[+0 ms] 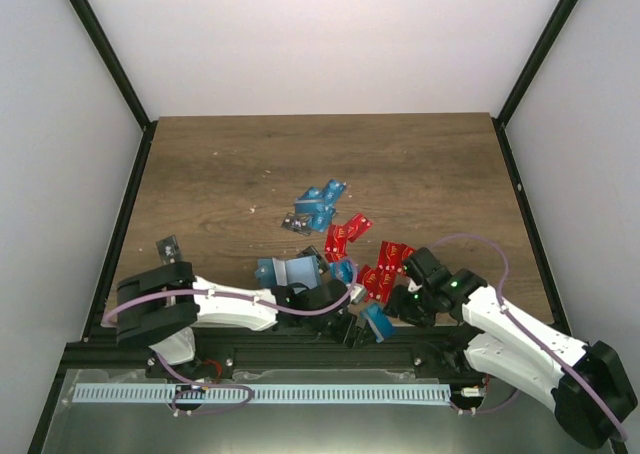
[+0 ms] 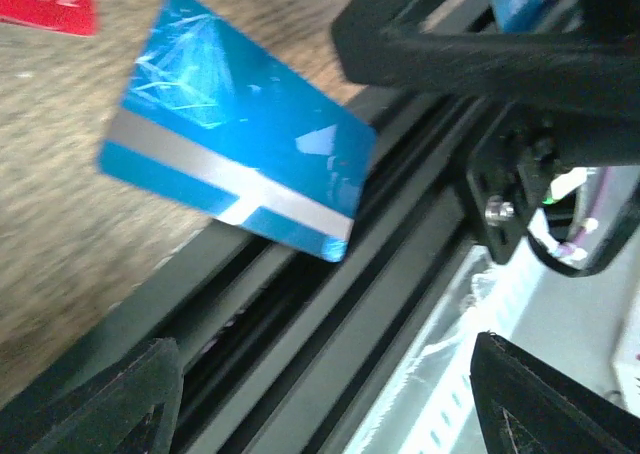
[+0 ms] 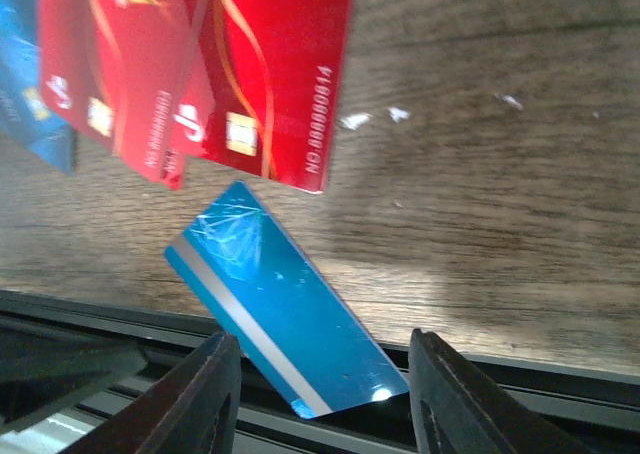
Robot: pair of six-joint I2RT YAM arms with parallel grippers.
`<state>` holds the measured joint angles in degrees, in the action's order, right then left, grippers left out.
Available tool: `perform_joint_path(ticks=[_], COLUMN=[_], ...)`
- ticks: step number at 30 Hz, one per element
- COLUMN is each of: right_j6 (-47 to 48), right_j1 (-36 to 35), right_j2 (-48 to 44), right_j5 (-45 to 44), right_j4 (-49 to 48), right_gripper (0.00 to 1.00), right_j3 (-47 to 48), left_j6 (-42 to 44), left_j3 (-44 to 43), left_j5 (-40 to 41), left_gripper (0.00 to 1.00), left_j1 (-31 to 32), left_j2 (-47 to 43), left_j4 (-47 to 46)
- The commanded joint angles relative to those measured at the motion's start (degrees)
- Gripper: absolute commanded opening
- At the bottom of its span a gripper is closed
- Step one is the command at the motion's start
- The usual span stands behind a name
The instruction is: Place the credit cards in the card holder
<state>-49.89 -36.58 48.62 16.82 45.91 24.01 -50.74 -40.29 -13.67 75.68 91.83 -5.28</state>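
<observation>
Left gripper [image 2: 320, 379]: jaws wide, empty. Right gripper [image 3: 325, 374]: jaws parted, pinching nothing. Blue card [image 3: 285, 304], silver stripe, glossy: near corner between right fingers, overhanging table [image 3: 520, 194] edge onto black rail [image 2: 330, 314]. Red cards [image 3: 270, 74]: just beyond, overlapping. Card holder [image 1: 288, 271], teal: ahead-left of left gripper, beside its arm.

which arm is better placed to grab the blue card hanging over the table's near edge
Right, probably. In its wrist view the near corner of the blue card lies between the open fingers of the right gripper. From the left gripper, also open, the card sits farther off and to one side.
</observation>
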Motion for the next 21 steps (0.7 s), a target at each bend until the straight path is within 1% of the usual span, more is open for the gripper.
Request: perform_joint_path(ticks=[1,5,11,15,21], right_j6=[0.61,1.26,2.02,2.69,3.56], right_j1=[-0.29,-0.34,-0.34,-0.34,-0.35], right_j2=[1.14,1.39,1.41,1.25,1.39], right_j5=[0.93,2.05,3.16,3.68,4.65], right_j4=[-0.76,-1.41,-2.39,-2.71,-3.75], right_gripper=[0.45,0.37,0.29,0.23,0.19], right_j3=[-0.76,-1.35,-2.89,-3.07,-3.62], left_j6=[-3.72,-6.83,-10.69,-12.88,-13.6], left_j3=[0.53,0.36,-1.04,-1.56,-3.65], left_j5=[-5.64,-5.37,-4.44,-4.21,-3.0], left_gripper=[0.81,0.81,0.8,0.8,0.72], left_j1=[-0.56,-1.05,-1.06,-1.16,-1.52], left_j2=[2.61,5.64,10.67,13.02,16.02], left_j4=[-9.17,-10.61,-11.21,-13.66,-15.33])
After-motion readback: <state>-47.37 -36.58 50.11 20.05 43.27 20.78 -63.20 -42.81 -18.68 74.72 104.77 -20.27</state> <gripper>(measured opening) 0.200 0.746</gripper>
